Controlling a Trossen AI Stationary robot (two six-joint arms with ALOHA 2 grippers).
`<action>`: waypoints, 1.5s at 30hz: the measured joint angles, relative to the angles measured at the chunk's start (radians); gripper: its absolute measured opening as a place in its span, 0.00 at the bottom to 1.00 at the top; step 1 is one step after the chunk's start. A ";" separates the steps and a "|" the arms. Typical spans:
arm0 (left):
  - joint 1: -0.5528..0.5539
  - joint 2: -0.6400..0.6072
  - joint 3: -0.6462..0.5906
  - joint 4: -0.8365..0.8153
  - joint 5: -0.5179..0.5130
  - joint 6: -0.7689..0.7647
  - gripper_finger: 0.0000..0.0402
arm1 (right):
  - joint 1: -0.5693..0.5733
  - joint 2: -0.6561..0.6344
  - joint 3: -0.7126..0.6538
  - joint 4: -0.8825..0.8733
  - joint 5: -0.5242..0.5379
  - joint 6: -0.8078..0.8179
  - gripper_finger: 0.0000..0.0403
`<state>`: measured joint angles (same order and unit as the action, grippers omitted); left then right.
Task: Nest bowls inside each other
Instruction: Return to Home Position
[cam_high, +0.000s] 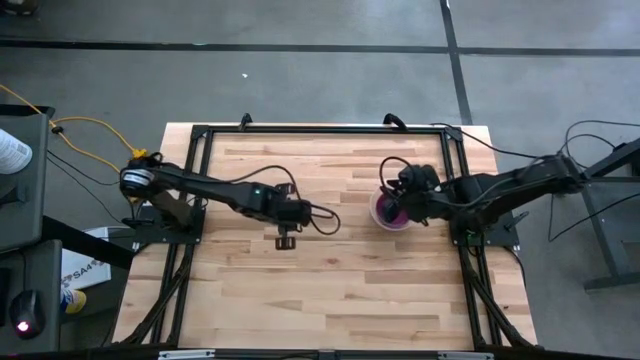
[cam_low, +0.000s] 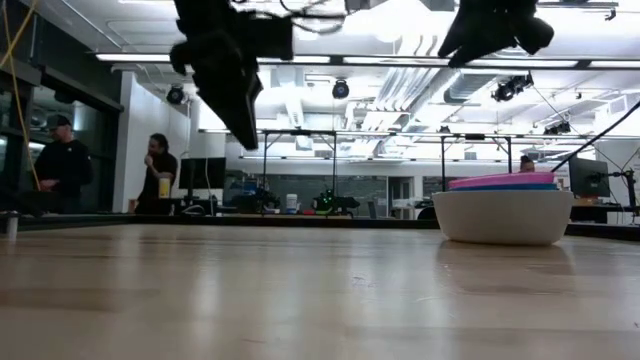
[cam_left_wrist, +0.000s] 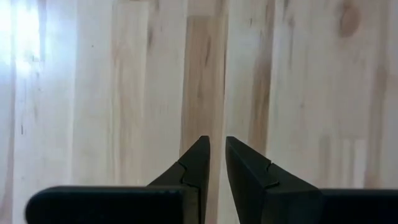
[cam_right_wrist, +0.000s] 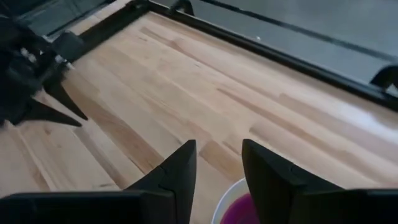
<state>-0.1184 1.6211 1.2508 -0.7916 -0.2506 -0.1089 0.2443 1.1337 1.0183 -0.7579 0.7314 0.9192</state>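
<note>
A white bowl (cam_low: 503, 218) stands on its base at the table's right side, with pink and blue rims (cam_low: 500, 181) showing above its edge. From above, a purple inside (cam_high: 388, 213) shows within the white rim (cam_right_wrist: 231, 198). My right gripper (cam_right_wrist: 219, 155) hangs open above the stack's far-left part, clear of it. My left gripper (cam_left_wrist: 217, 152) hovers over bare wood at the table's middle (cam_high: 287, 238), pointing down. Its fingers stand a narrow gap apart with nothing between them.
A black metal frame (cam_high: 320, 130) runs along the table's far edge and down both sides. Bare wood (cam_high: 330, 290) lies between the arms and toward the near edge. Two people (cam_low: 62, 160) stand in the room beyond the table.
</note>
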 joint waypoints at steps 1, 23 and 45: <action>0.000 -0.020 -0.008 0.009 0.004 0.000 0.12 | 0.000 -0.009 0.000 0.004 0.000 -0.025 0.30; -0.001 -0.068 -0.018 0.088 0.064 -0.027 0.12 | 0.045 -0.308 -0.001 0.112 -0.023 -0.381 0.30; -0.013 -0.208 0.078 0.279 0.208 0.113 0.12 | 0.138 -0.646 -0.103 0.093 -0.043 -0.459 0.30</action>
<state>-0.1318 1.4127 1.3293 -0.5124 -0.0423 0.0044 0.3819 0.4877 0.9153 -0.6649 0.6881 0.4603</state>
